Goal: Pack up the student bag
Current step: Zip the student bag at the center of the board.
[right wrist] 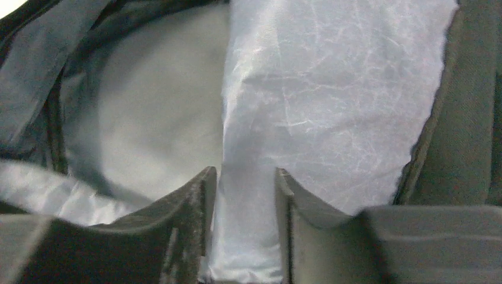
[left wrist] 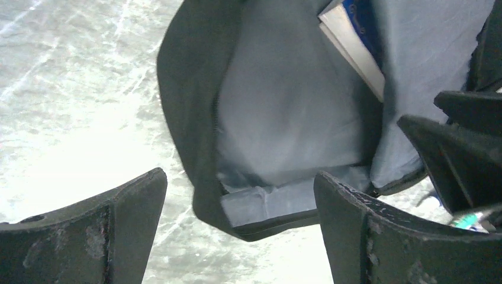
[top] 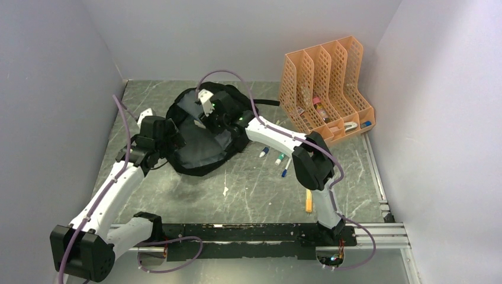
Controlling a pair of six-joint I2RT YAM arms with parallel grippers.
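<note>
**Clear the right gripper from the bag without dragging the lining**

The student bag (top: 198, 158) lies open on the worktop (top: 254, 198), its mouth turned up and its pale lining (right wrist: 331, 89) showing. A book (left wrist: 352, 50) is already tucked inside, against the far wall of the bag.

The right gripper (right wrist: 245, 177) reaches down into the bag's mouth. It is partly open, and a ridge of lining runs up through the gap between its fingers. Nothing looks clamped. The left gripper (left wrist: 240, 177) hangs at the bag's left rim, spread as wide as it goes and holding nothing, with the rim's black edge just ahead of its fingers.

The step in hand appears to be letting go inside the bag and coming out. The lining is thin and loose, so the right gripper should spread enough to free the fold and then lift straight up out of the bag, not sideways. It would help if the left gripper closed on the rim in front of it, keeping the mouth propped open. Three pens (top: 279, 158) lie just right of the bag and look like the next things to pack.
</note>
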